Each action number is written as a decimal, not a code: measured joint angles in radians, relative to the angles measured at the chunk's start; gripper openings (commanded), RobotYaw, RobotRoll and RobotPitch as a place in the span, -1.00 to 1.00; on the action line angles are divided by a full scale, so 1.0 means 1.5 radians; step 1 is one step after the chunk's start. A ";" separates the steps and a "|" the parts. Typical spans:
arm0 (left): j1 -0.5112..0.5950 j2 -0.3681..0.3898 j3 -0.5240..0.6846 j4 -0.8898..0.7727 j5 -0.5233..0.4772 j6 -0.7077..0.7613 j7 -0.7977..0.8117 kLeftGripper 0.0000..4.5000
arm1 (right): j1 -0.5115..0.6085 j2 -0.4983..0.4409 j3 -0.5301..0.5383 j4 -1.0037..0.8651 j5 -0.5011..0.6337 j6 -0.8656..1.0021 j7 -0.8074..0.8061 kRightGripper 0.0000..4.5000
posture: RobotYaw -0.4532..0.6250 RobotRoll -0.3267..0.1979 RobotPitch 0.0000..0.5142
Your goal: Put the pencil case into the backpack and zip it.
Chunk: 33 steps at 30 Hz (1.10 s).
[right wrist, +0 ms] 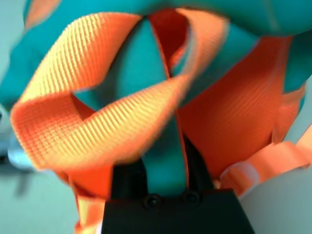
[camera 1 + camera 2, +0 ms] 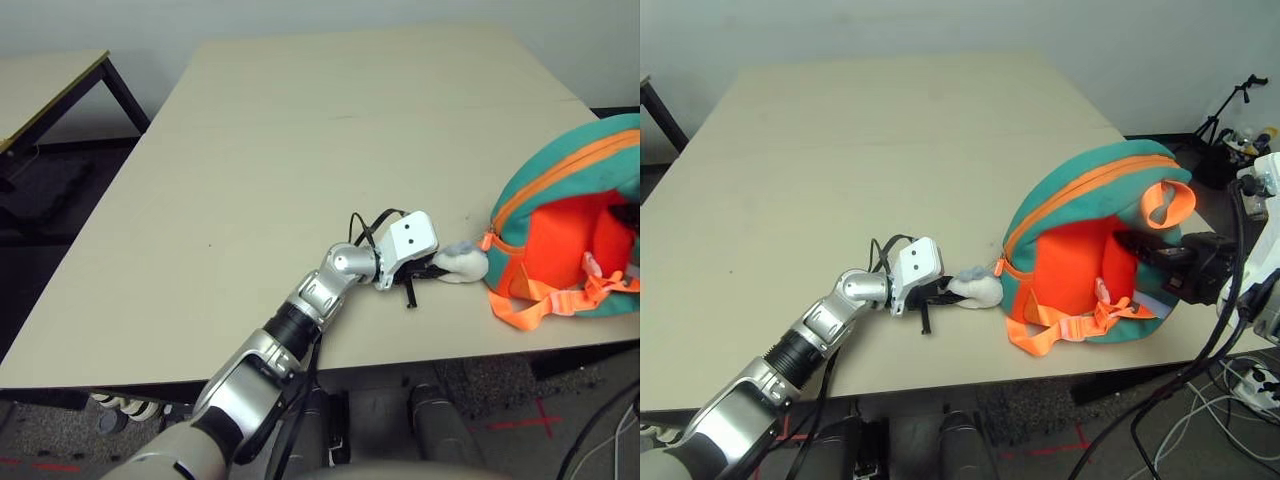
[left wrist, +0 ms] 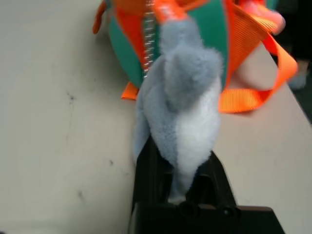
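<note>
Looked near done: backpack (image 2: 1080, 210) stood at bench (image 2: 840, 150) edge, zipper apparently shut, pencil case unseen, presumably inside. Left fingers (image 3: 146, 175) narrowly straddled the plush charm (image 3: 183, 107). Right fingers (image 1: 127, 178) flanked backpack fabric under the orange loop (image 1: 97, 112); grip unclear.

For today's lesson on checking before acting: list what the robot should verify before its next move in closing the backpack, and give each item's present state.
1. Backpack stands on the table, near its front edge: ok.
2. Left pincer has the grey plush charm between its fingers: ok.
3. Charm hangs from the zipper end: ok.
4. Right pincer steadies the backpack near the orange top loop, teal fabric between its fingers: ok; firmness cannot tell.
5. Pencil case inside the backpack: cannot tell.
6. Zipper fully shut: cannot tell.
</note>
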 measured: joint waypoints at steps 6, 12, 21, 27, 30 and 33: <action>-0.001 0.268 0.038 -0.271 -0.183 0.393 -0.177 0.68 | 0.031 -0.121 -0.087 0.045 0.087 0.118 0.188 0.56 | -0.43 0.25 -0.56; -0.041 0.306 0.168 -0.262 -0.262 0.485 -0.149 1.00 | -0.107 -0.119 -0.205 0.213 0.108 0.101 0.188 0.99 | -0.38 0.25 -0.63; -0.062 0.149 0.364 0.004 -0.115 0.089 0.278 1.00 | -0.229 0.089 -0.126 0.349 -0.195 -0.292 -0.107 0.99 | -0.35 0.25 -0.76; 0.011 0.149 0.432 0.091 -0.020 -0.180 0.481 1.00 | -0.198 0.143 -0.013 0.438 -0.415 -0.554 -0.175 0.99 | -0.28 0.25 -0.80; 0.055 0.150 0.436 0.113 0.013 -0.242 0.525 1.00 | -0.188 0.149 0.020 0.523 -0.484 -0.648 -0.189 0.99 | -0.25 0.25 -0.80; 0.088 0.150 0.438 0.120 0.028 -0.258 0.554 1.00 | -0.185 0.151 0.052 0.609 -0.521 -0.727 -0.166 0.99 | -0.23 0.25 -0.78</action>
